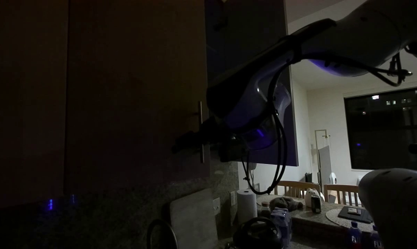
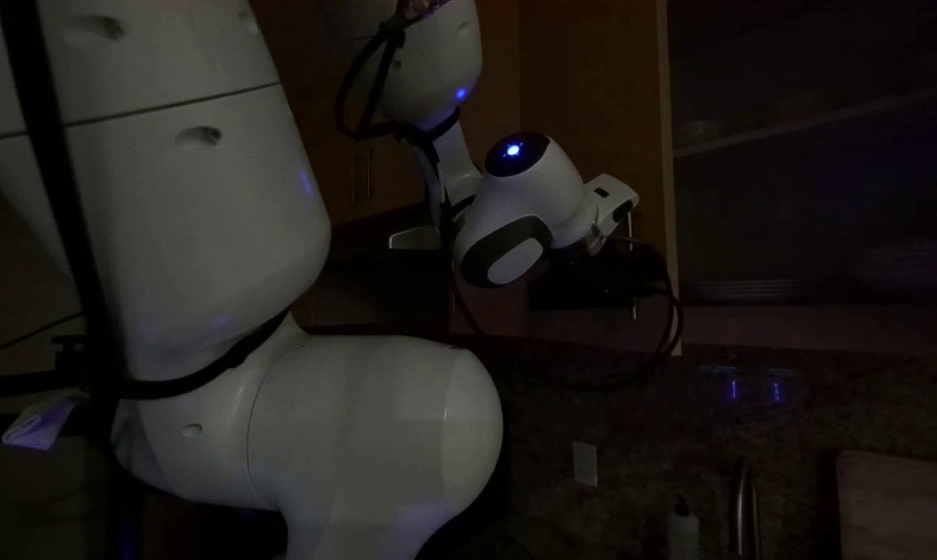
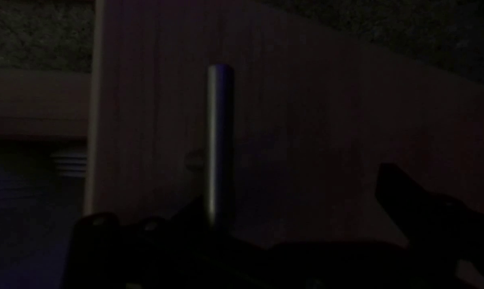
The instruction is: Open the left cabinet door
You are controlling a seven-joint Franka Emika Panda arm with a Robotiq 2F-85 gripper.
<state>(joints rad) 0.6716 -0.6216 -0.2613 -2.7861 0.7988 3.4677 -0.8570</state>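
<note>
In an exterior view, we looked past a dim, speckled backsplash (image 1: 125,214) toward a paler wall (image 1: 326,110) with a dark window (image 1: 388,129) dotted by small lights (image 1: 375,97), wooden chairs (image 1: 298,186) standing beyond a speckled counter (image 1: 301,215).

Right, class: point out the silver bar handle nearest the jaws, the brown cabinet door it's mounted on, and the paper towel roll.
Silver bar handle (image 3: 219,140): wrist view, middle of the bar.
Brown cabinet door (image 1: 135,93): in an exterior view, on its flat front.
Paper towel roll (image 1: 246,207): in an exterior view, white side.
</note>
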